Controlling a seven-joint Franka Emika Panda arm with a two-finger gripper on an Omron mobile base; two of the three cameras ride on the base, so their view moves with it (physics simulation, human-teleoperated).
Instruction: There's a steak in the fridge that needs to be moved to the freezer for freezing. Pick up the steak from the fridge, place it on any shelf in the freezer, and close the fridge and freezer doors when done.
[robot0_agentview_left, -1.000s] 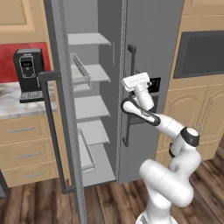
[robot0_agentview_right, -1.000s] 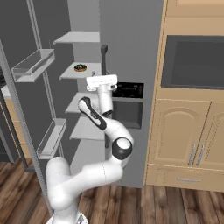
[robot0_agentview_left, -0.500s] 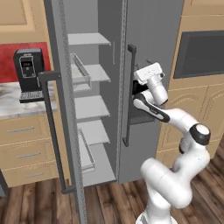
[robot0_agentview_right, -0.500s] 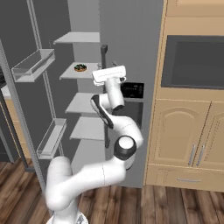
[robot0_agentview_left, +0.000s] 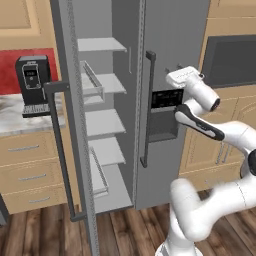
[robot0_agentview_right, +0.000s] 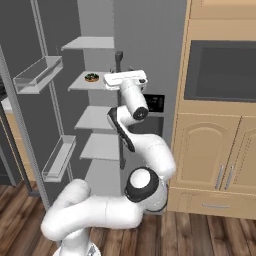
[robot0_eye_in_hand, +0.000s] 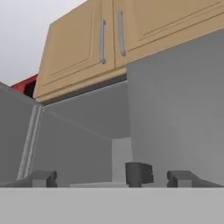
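Note:
My gripper (robot0_agentview_left: 175, 69) is open and points upward in front of the freezer door (robot0_agentview_left: 172, 30), just above its black dispenser panel (robot0_agentview_left: 164, 99). That door looks shut. In the hand view my gripper (robot0_eye_in_hand: 113, 179) has its fingertips (robot0_eye_in_hand: 43, 178) wide apart and holds nothing. Beyond them rises the top of the dark bar handle (robot0_eye_in_hand: 139, 173). Left of the freezer door the fridge (robot0_agentview_left: 102, 122) stands open, showing pale shelves. Its plain door (robot0_agentview_left: 65, 125) is swung out to the left. The steak is out of view. A small dark round item (robot0_agentview_right: 91, 77) lies on a fridge shelf beside my gripper (robot0_agentview_right: 127, 74).
A black coffee machine (robot0_agentview_left: 32, 80) stands on the marble counter (robot0_agentview_left: 15, 117) left of the open door, above wooden drawers (robot0_agentview_left: 30, 170). A built-in oven (robot0_agentview_right: 220, 70) sits in wooden cabinets at the right. Wooden upper cabinets (robot0_eye_in_hand: 109, 43) hang above the unit.
My hand has moved right and up, from in front of the freezer door's handle to above the dispenser panel. It now tilts upward. Neither door has moved.

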